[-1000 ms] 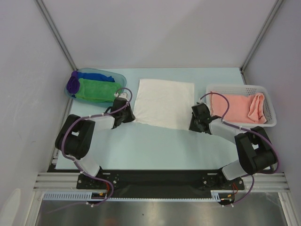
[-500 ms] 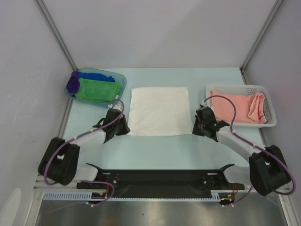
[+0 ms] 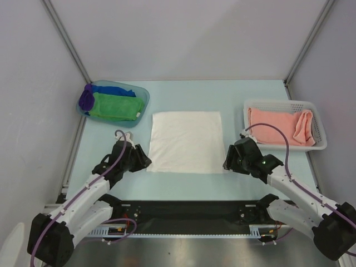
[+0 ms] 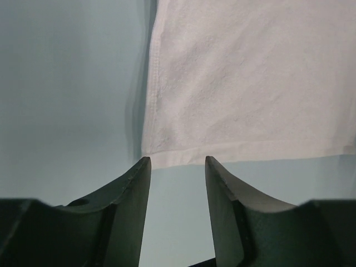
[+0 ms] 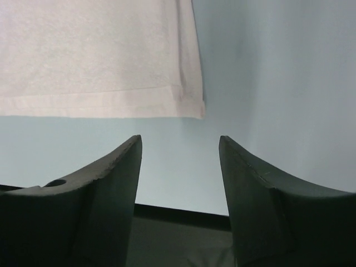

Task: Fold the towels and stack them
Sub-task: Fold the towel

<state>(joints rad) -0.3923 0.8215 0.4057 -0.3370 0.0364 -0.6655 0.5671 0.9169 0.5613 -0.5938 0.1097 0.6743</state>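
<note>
White towel point(image 3: 185, 142) lies flat mid-table, prob. part-folded at most, w/ L gripper point(image 4: 177, 160) and R gripper point(image 5: 179, 139) both spread apart, empty, just short of its near corners; green towel point(image 3: 114, 105) sits folded in blue tub point(image 3: 143, 95), pink towel point(image 3: 275, 127) in basket point(image 3: 320, 130) appears not yet folded.

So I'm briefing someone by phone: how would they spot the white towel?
On the blue table, look between the blue tub at left and the white basket at right. The white towel lies flat there, the only one outside a container.
</note>
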